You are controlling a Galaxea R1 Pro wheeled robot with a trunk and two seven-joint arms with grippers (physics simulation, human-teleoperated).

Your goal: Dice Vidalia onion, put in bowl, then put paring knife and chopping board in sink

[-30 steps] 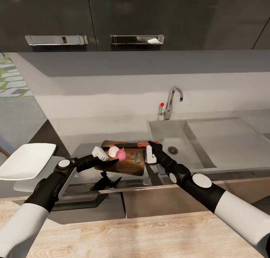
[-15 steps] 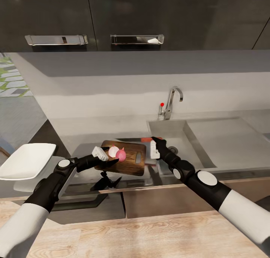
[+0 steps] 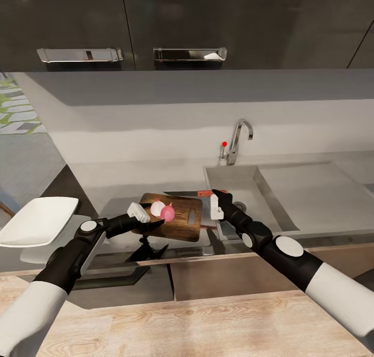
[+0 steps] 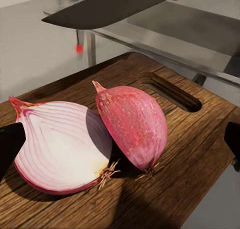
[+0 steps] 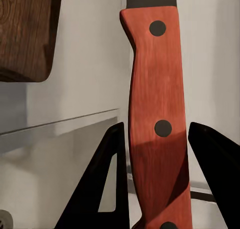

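Note:
The Vidalia onion lies cut in two on the chopping board (image 3: 179, 224): one half (image 3: 157, 208) shows its pale cut face (image 4: 65, 149), the other (image 3: 168, 213) its reddish skin (image 4: 132, 126). My left gripper (image 3: 151, 216) is open at the board's left end, and its dark fingers (image 4: 9, 146) stand on either side of the halves without touching them. My right gripper (image 3: 215, 201) is shut on the paring knife's reddish handle (image 5: 155, 89) just right of the board, by the sink's (image 3: 270, 190) left rim. The dark blade (image 4: 115, 6) hovers above the board's far edge.
The white bowl (image 3: 39, 222) sits at the far left, beyond my left arm. Grey countertop (image 3: 114, 183) runs behind the board. A chrome faucet (image 3: 238, 139) with a red knob stands behind the sink. Dark wall cabinets hang above.
My right gripper has carried the knife a little to the right and away from me. The left arm, board and onion halves have stayed put.

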